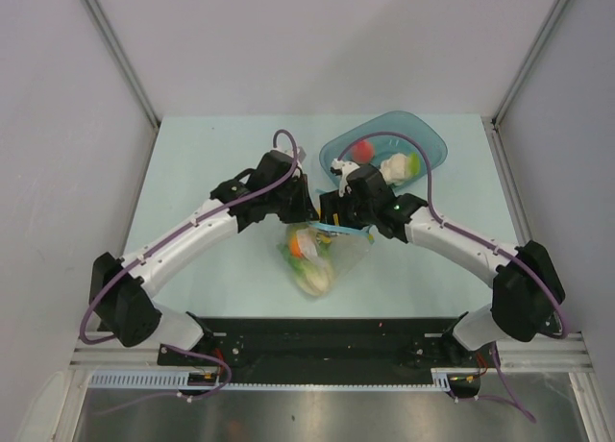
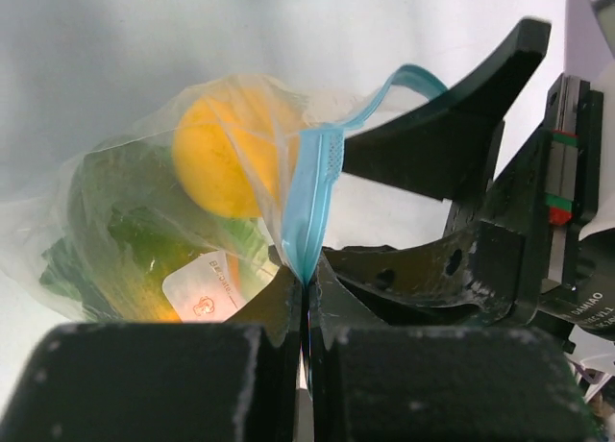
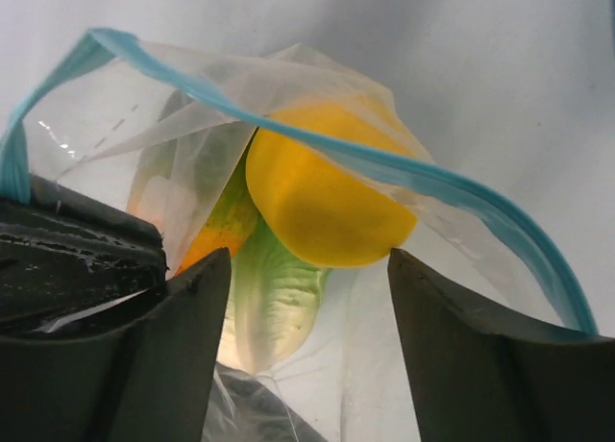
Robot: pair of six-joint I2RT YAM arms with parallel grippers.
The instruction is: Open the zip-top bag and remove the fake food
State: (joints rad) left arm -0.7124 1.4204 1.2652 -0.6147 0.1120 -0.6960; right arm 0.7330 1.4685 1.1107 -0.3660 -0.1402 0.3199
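Left gripper (image 2: 306,286): jaws pressed together, pinching the light blue zip strip (image 2: 312,197) at one end of the mouth of the zip-top bag (image 1: 322,255), which lies on the table (image 1: 192,163) between the two wrists. Bag contents: fake food (image 1: 306,245), namely a yellow-orange round fruit (image 2: 226,159) just inside the mouth and a green-and-white leafy cabbage (image 3: 274,288) beside it. Right gripper (image 3: 307,269): jaws spread, clasping nothing, set at the parted bag mouth; the teal tray (image 1: 432,144) behind it holds a red piece (image 1: 361,150) and a whitish piece (image 1: 396,165).

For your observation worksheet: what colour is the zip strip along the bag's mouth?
Light blue. The zip strip shows best in the right wrist view.
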